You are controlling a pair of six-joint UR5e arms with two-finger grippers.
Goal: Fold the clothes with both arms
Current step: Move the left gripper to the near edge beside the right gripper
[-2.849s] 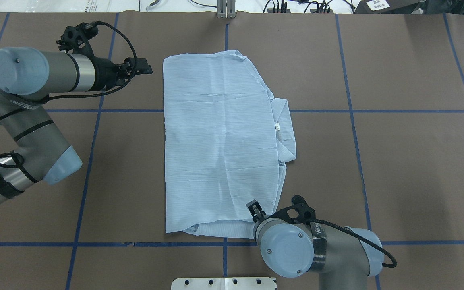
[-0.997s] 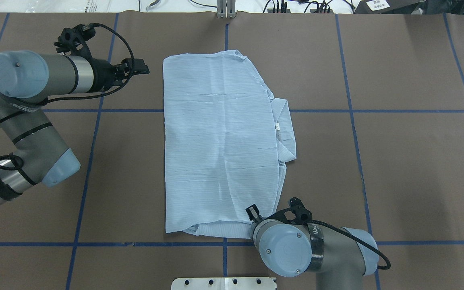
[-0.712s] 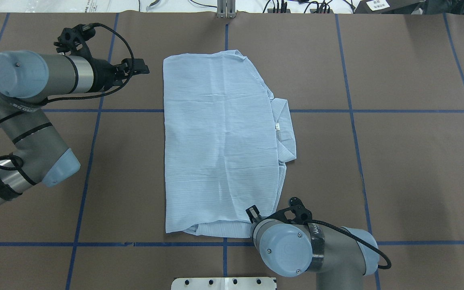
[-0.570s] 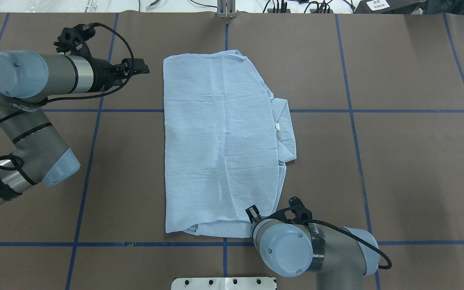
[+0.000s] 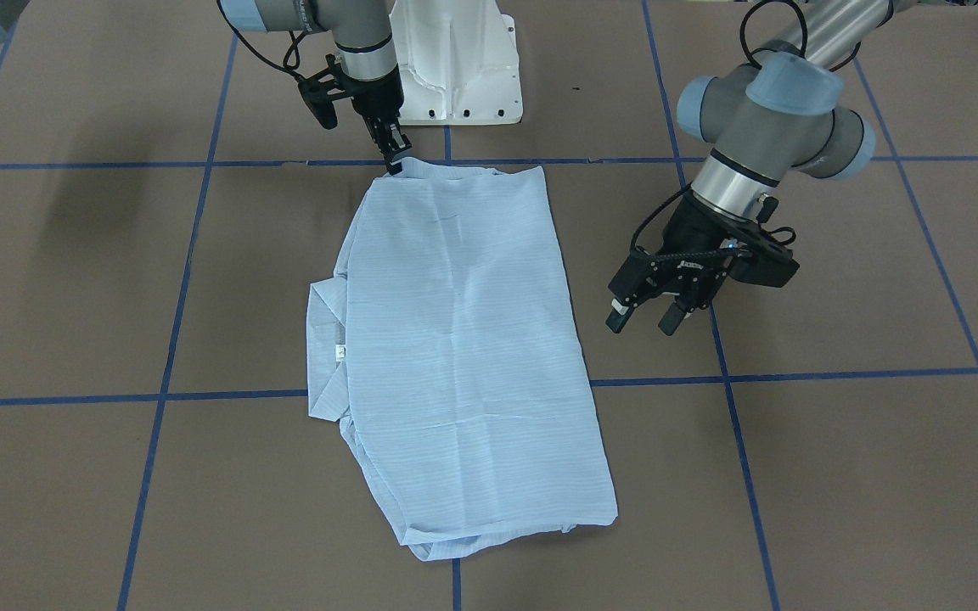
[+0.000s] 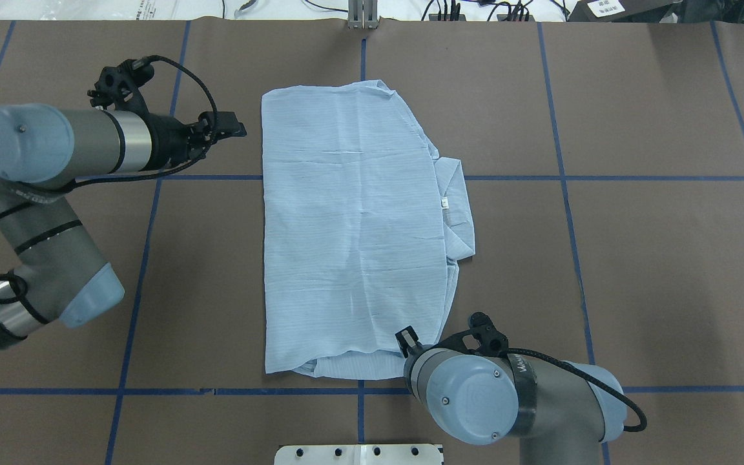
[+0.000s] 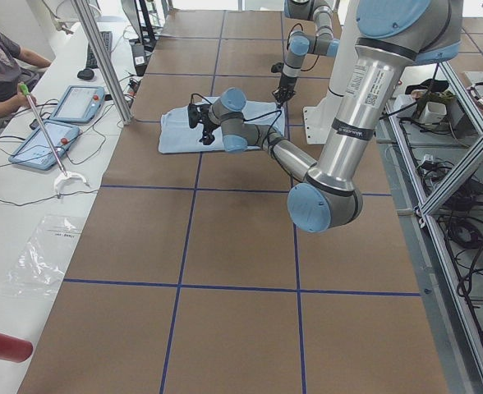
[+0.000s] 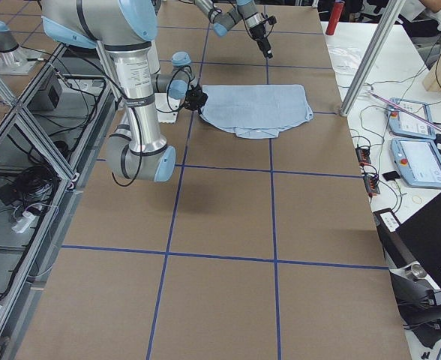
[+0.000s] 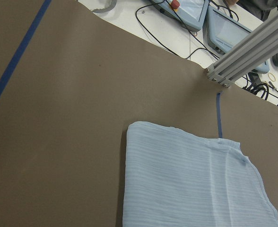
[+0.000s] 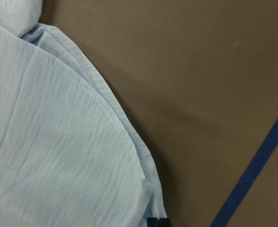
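- Item 1: the thin pale-blue striped shirt (image 6: 352, 226) lies flat, folded into 1 long panel, at the middle of the brown paper-covered table (image 6: 637, 258) marked with blue tape lines. Its collar (image 6: 456, 200) sticks out on the robot's right side.
- Item 2: the right black two-finger gripper (image 5: 393, 163) has its tips together, clamped on the shirt's corner nearest the robot's base.
- Item 3: the left black two-finger gripper (image 5: 642, 322) has its 2 fingers apart, holds nothing, and is beside the shirt's left edge, clear of the cloth.
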